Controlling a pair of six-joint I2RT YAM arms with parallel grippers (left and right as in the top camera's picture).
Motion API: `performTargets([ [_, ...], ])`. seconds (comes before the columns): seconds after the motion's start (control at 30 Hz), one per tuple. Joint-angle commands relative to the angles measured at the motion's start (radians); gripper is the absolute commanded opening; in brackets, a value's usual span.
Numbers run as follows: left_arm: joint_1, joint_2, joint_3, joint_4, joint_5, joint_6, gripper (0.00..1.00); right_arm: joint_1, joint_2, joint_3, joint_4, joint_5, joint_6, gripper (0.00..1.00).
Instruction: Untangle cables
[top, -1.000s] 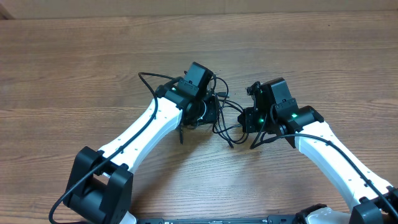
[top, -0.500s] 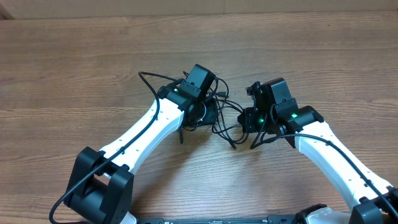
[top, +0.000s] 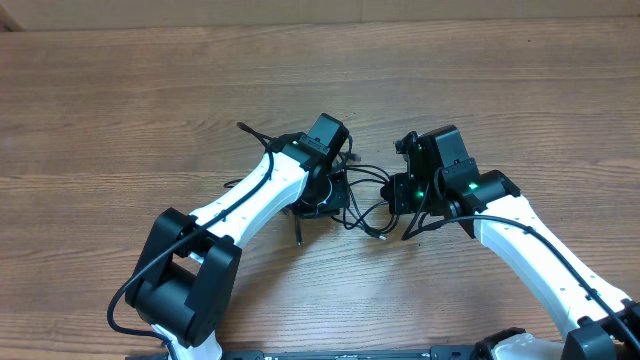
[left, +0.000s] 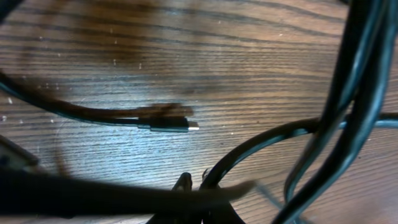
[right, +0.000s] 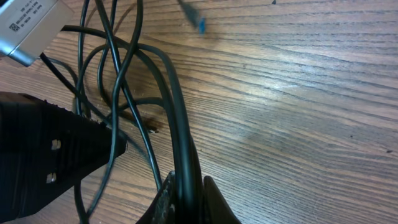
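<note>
Right jaws are pressed together, pinching strands of the cables (right: 177, 124) that run up toward 12 o'clock in the wrist view. Left jaws are likewise closed on a cable loop; a plug end (left: 175, 125) lies flat at 11 o'clock from them. Seen from overhead, the tangle sits mid-table (top: 130, 90), with the left arm (top: 255, 195) at its 9 o'clock and the right arm (top: 520, 235) at its 3 o'clock.

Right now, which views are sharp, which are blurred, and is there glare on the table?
Overhead: evenly lit, sharp, the cables clear on the table. Left wrist: the plug is in focus, the near cables at right blurred, a pale glare patch on the wood. Right wrist: cables fairly sharp, soft sheen on the wood, the blue tip at the top blurred.
</note>
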Motion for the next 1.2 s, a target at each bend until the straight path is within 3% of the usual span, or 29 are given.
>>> performTargets([
  [0.0, 0.0, 0.014, -0.005, -0.008, -0.02, 0.05, 0.04, -0.004, 0.004, 0.0, 0.01, 0.01, -0.001, 0.04],
  [0.17, 0.013, 0.013, -0.005, -0.058, -0.068, 0.196, 0.04, -0.004, 0.004, 0.0, 0.007, 0.044, 0.0, 0.04],
  [0.33, 0.113, 0.005, 0.011, -0.204, -0.262, 0.21, 0.04, -0.016, 0.004, 0.0, -0.025, 0.167, 0.023, 0.04],
  [0.47, 0.23, -0.006, 0.013, -0.237, -0.231, 0.213, 0.04, -0.058, 0.004, 0.0, -0.043, 0.201, 0.083, 0.04],
  [0.57, 0.3, -0.006, 0.013, -0.216, -0.073, 0.309, 0.04, -0.083, 0.004, 0.0, -0.043, 0.157, 0.083, 0.04],
  [0.63, 0.324, -0.006, 0.013, -0.195, 0.087, 0.452, 0.04, -0.092, 0.004, 0.0, -0.043, 0.156, 0.083, 0.04],
  [0.73, 0.336, -0.006, 0.013, -0.188, 0.379, 0.764, 0.04, -0.103, 0.004, 0.0, -0.043, 0.156, 0.083, 0.04],
  [0.87, 0.335, -0.006, 0.013, -0.24, 0.566, 1.008, 0.04, -0.117, 0.004, 0.0, -0.045, 0.155, 0.083, 0.04],
  [1.03, 0.336, -0.006, 0.013, -0.246, 0.668, 1.077, 0.04, -0.117, 0.004, 0.0, -0.047, 0.155, 0.083, 0.04],
  [1.17, 0.349, -0.006, 0.013, -0.179, 0.793, 0.963, 0.04, -0.117, 0.004, 0.0, -0.051, 0.155, 0.083, 0.04],
])
